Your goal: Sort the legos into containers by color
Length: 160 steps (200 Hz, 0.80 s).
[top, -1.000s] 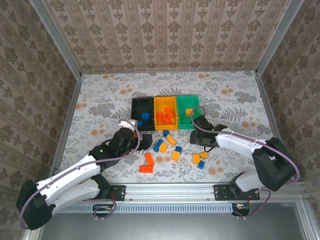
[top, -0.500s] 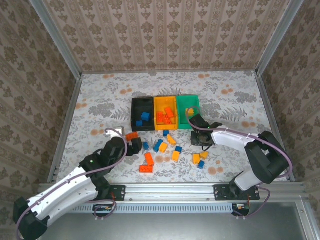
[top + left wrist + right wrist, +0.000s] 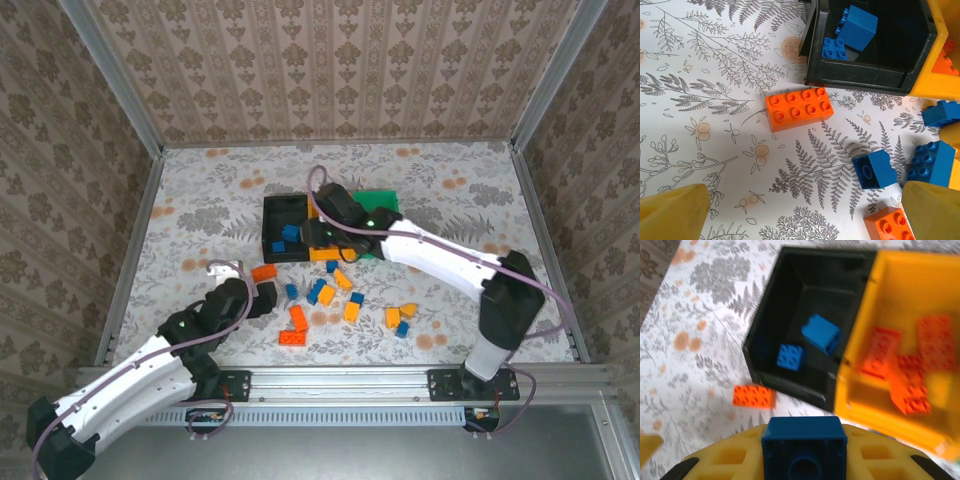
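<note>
On the left, our left pincer (image 3: 802,215) hangs low over the fern-patterned tabletop (image 3: 700,100) with its yellow fingertips (image 3: 675,215) spread wide and nothing between them. We judge it is poised this way to come down on a loose piece. Ahead of it a red-orange eight-stud plastic brick (image 3: 799,108) lies flat, studs up, just short of the black open-top plastic bin (image 3: 855,82). Nearer, off to its right, sits a small loose blue plastic cube (image 3: 874,170). Further right, our right pincer (image 3: 805,460) is clamped on a small blue plastic brick (image 3: 805,437). The black bin lies just ahead of and below it, with two blue bricks (image 3: 821,333) already inside. We take it the piece is carried there because blue goes in black, since red-orange pieces (image 3: 907,385) fill the orange plastic bin (image 3: 852,390) to this pincer's right. The right wrist view gives us the grip itself, whereas from overhead the arm lies across it. The overhead view adds the green plastic bin (image 3: 388,203) and the scattered loose bricks (image 3: 352,311) between both pincers.
</note>
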Each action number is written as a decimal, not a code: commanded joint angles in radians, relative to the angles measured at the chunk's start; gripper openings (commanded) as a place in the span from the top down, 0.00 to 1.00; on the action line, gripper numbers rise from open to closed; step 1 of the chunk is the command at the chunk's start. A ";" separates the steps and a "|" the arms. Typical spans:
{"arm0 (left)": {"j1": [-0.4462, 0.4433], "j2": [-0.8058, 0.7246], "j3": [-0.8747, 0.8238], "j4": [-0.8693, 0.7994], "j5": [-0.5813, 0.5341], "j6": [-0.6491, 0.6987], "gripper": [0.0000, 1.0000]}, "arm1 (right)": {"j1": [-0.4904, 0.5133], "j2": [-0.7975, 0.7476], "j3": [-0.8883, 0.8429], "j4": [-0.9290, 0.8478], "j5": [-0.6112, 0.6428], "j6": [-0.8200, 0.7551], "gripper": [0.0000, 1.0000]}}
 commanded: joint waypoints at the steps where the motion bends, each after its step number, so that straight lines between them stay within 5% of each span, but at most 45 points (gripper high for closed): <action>1: 0.009 -0.029 -0.007 -0.051 -0.010 -0.027 0.00 | -0.005 0.158 0.139 -0.049 -0.013 -0.035 0.71; 54: 0.010 -0.073 -0.008 -0.093 0.005 -0.037 0.00 | -0.006 0.446 0.465 -0.098 0.008 -0.038 0.66; 88: 0.011 -0.091 -0.009 -0.114 0.013 -0.035 0.00 | -0.006 0.500 0.568 -0.144 0.018 -0.039 0.42; 129: 0.011 -0.092 -0.007 -0.096 0.019 -0.021 0.00 | -0.005 0.396 0.494 -0.115 0.026 -0.029 0.34; 160: 0.014 -0.075 0.004 -0.040 0.037 0.013 0.00 | -0.006 0.211 0.260 -0.018 0.039 0.000 0.34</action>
